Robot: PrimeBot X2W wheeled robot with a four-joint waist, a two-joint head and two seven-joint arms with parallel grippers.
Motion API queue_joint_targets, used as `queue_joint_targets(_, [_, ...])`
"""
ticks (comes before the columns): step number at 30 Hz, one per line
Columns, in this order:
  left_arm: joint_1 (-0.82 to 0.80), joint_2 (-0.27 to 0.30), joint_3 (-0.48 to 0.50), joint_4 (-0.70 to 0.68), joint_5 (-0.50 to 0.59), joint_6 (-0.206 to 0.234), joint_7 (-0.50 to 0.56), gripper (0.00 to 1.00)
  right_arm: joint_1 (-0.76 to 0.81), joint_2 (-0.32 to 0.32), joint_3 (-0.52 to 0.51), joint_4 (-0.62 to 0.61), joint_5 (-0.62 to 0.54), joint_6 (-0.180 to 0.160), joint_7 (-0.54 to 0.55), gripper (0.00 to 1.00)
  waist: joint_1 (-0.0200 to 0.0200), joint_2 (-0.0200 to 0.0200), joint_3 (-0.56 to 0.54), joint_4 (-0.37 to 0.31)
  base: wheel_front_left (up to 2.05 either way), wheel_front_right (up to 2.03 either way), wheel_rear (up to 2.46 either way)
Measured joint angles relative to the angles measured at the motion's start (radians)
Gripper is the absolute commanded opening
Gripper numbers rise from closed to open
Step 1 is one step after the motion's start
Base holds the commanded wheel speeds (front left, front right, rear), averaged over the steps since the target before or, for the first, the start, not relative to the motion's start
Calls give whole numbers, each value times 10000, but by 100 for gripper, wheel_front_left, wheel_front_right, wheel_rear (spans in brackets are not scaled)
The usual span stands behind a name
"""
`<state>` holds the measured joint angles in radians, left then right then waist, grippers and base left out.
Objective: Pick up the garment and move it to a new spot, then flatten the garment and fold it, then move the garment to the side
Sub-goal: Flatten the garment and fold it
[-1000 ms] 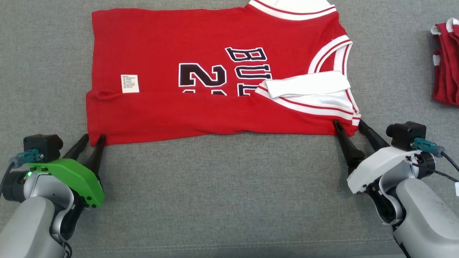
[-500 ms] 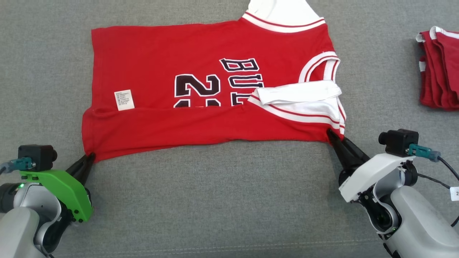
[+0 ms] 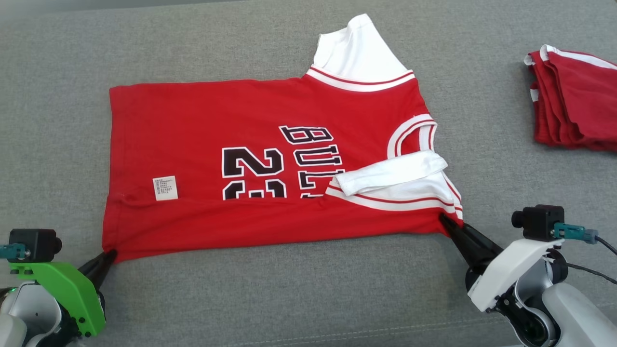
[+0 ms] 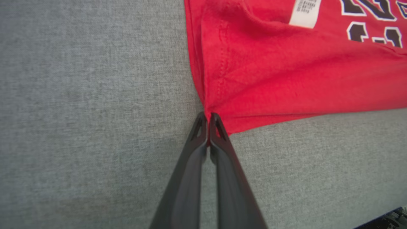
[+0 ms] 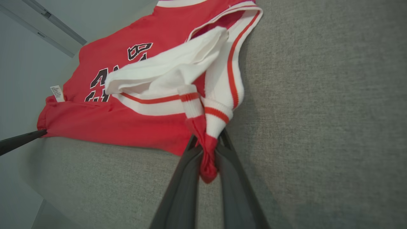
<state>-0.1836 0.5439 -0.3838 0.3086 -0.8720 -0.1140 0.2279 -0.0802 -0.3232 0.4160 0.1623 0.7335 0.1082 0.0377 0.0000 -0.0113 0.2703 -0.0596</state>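
The garment (image 3: 231, 135) is a red jersey with white trim and black lettering, lying sideways on the grey surface with its near long edge folded over. My left gripper (image 3: 112, 252) is shut on the garment's near left corner (image 4: 219, 121). My right gripper (image 3: 444, 220) is shut on the near right corner, where red cloth and white trim (image 5: 206, 140) bunch between the fingers. The left fingertip (image 5: 35, 134) also shows at the left of the right wrist view.
A stack of folded red garments (image 3: 573, 111) lies at the far right. The grey padded surface (image 3: 299, 299) stretches bare in front of the jersey, running on under the arms. A pale wall (image 5: 28, 63) shows beyond the surface's end.
Both grippers closed on the jersey's near corners, from open a second ago. The whole picture has shifted downward, so the camera moved; the near edge is drawn taut between the grippers.
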Motion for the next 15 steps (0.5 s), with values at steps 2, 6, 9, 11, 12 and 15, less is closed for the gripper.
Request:
queue_joint_targets(2, [194,75,19,-182,-130,0,105,0,221,-102,-77,-188,79,0,94,0,0,0,1,-94,0,0,0])
queue_joint_targets(6, [504,155,111,-579,-405,0,198,0,640,-280,-288,-568,169,-40,123,0,0,0,71,-212,0,0,0])
queue_joint_targets(9, [702,209,186,-802,-479,0,313,0,862,-305,-393,-780,290,-52,134,0,0,0,110,-237,0,0,0])
queue_joint_targets(11, [871,309,215,-984,-512,0,453,0,982,-339,-445,-913,362,-58,182,0,0,0,119,-226,0,0,0])
queue_joint_targets(12, [949,351,211,-1060,-573,0,529,0,1035,-376,-454,-976,382,-115,221,0,0,0,123,-213,0,0,0])
queue_joint_targets(15, [1153,391,169,-1381,-729,0,811,0,1264,-502,-560,-1193,458,-236,221,0,0,0,146,-131,0,0,0])
